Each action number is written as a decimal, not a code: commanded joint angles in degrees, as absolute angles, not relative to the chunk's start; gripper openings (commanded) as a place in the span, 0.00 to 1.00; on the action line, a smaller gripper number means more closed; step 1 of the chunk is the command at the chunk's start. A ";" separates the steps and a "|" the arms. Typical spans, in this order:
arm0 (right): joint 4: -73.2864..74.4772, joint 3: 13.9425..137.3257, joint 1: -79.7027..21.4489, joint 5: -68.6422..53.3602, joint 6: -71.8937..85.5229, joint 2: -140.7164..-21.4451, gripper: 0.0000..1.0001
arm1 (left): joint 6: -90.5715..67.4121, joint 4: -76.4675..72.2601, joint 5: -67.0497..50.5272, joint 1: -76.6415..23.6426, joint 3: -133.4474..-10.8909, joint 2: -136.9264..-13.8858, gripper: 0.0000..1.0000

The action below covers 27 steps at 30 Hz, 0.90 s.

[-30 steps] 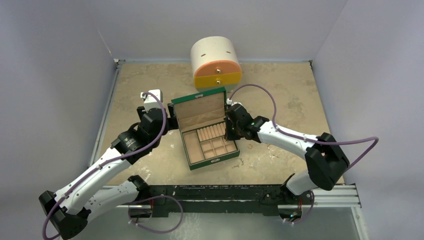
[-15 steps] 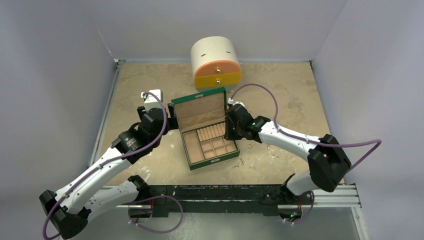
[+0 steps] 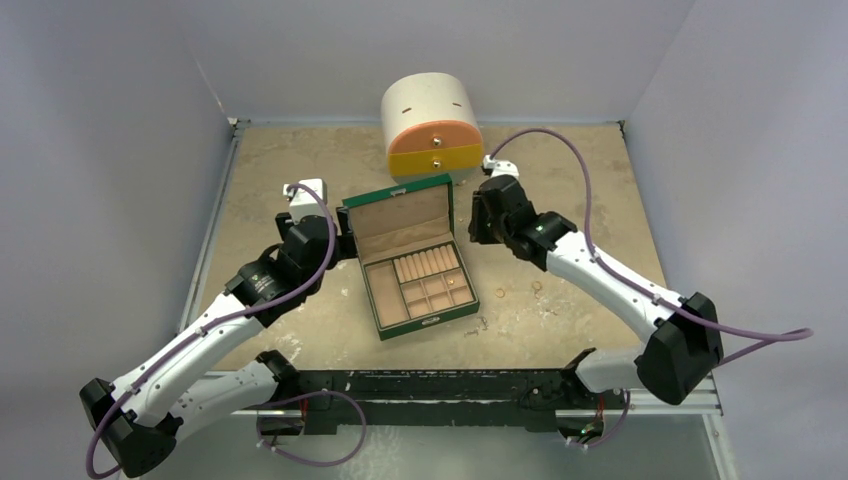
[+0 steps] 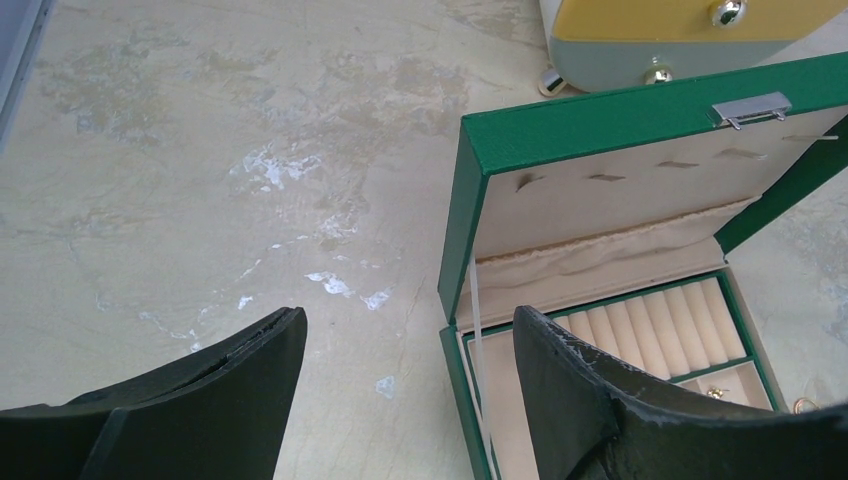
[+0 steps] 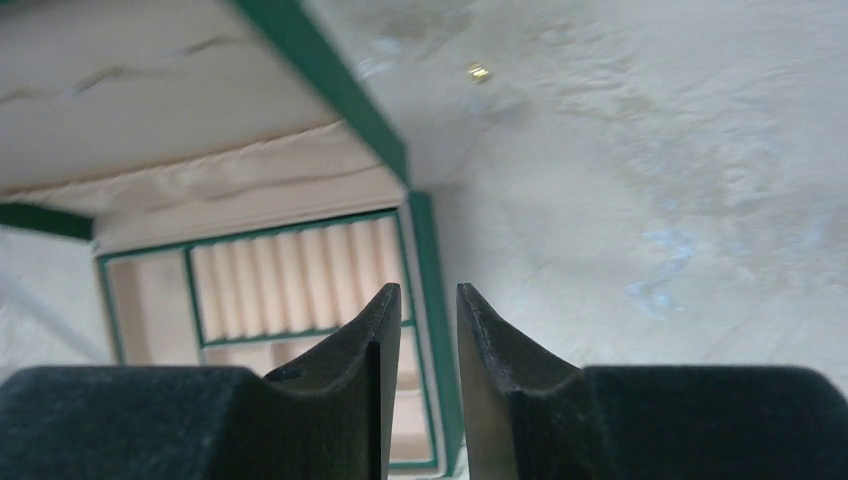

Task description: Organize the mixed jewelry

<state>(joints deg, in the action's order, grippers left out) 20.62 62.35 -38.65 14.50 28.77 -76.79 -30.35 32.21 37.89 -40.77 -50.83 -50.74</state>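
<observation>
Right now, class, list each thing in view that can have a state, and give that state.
green box, open, lid standing up.
drawer chest, all three drawers shut.
left gripper, open, holding nothing.
right gripper, open by a narrow gap, holding nothing.
gold rings, loose on the table, outside the box.
</observation>
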 commanded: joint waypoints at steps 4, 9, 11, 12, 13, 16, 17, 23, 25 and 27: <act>14.70 63.56 -29.30 14.28 22.35 -79.08 0.29 | -29.40 29.80 39.76 -40.48 -50.88 -49.86 0.74; 11.35 66.66 -25.33 10.90 21.97 -85.54 0.27 | -29.44 29.89 40.49 -40.47 -50.82 -48.99 0.74; 10.52 68.24 -24.55 9.30 22.13 -88.33 0.26 | -29.44 29.93 40.66 -40.46 -50.89 -48.79 0.74; 10.09 69.01 -24.38 8.78 22.11 -89.73 0.26 | -29.44 29.89 40.73 -40.43 -50.89 -48.66 0.74; 9.56 69.77 -24.17 8.34 22.14 -91.06 0.26 | -29.44 29.91 40.78 -40.49 -50.89 -48.69 0.74; 8.14 72.06 -23.75 6.71 22.17 -95.50 0.26 | -29.36 29.88 40.70 -40.47 -50.87 -48.84 0.74; 8.02 73.13 -23.69 6.38 22.25 -96.85 0.26 | -29.36 29.89 40.69 -40.51 -50.86 -48.86 0.74; 7.15 77.61 -23.06 4.50 22.98 -104.20 0.27 | -29.27 29.97 40.54 -40.47 -50.92 -49.43 0.74; 6.64 78.33 -22.95 3.64 23.47 -105.98 0.27 | -29.27 30.00 40.50 -40.52 -50.97 -49.56 0.74; 6.23 78.88 -22.90 2.81 23.87 -107.51 0.28 | -29.18 30.02 40.45 -40.43 -50.89 -49.69 0.74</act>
